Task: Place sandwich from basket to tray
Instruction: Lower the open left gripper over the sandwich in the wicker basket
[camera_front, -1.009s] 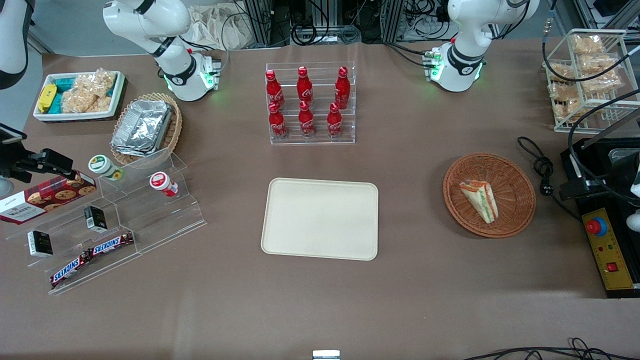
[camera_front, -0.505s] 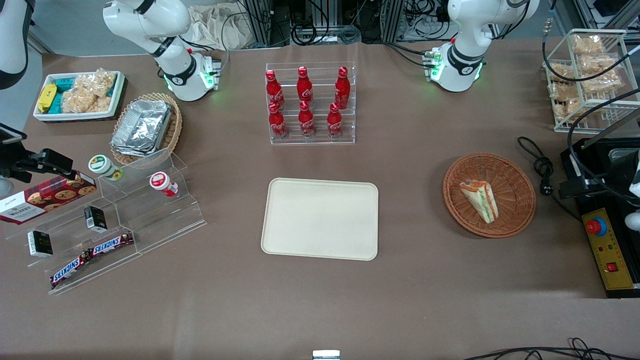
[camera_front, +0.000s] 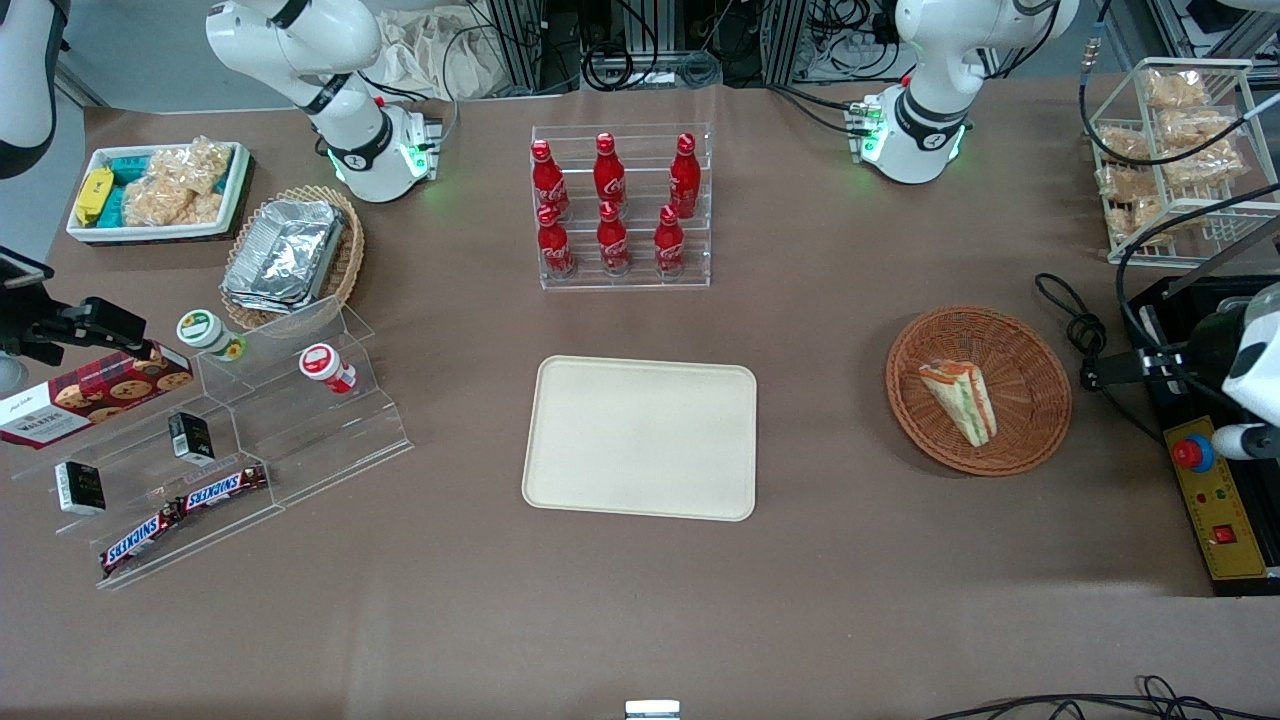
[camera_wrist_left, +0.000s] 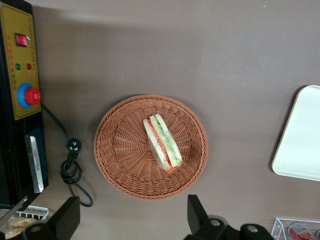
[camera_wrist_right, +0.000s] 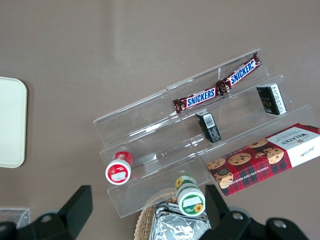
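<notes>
**Sandwich in the basket, jaws wide and empty above it**

The jaws (camera_wrist_left: 132, 220) of the working left arm hang above the worktop (camera_front: 820, 560), spread wide with nothing between them; both black fingers (camera_wrist_left: 67, 217) show in the wrist view. Below the jaws and slightly off from their gap sits the reddish-brown woven basket (camera_front: 1030, 345), well clear of the fingers. It holds one thing: the wrapped triangular sandwich (camera_front: 960, 398), lying on its side in the middle, with pale bread and orange-red and green layers facing up. The sandwich touches only the basket's weave.

Farther from the jaws, toward the parked arm's end of the worktop, lies the cream tray (camera_front: 640, 438), flat and bare, well apart from the basket. Close to the jaws at the working arm's end is a black and yellow control box (camera_front: 1215, 510) with a red button, and a coiled black cable (camera_front: 1085, 345) lies between it and the basket. A wire rack (camera_front: 1175, 160) there holds bagged golden snacks.
</notes>
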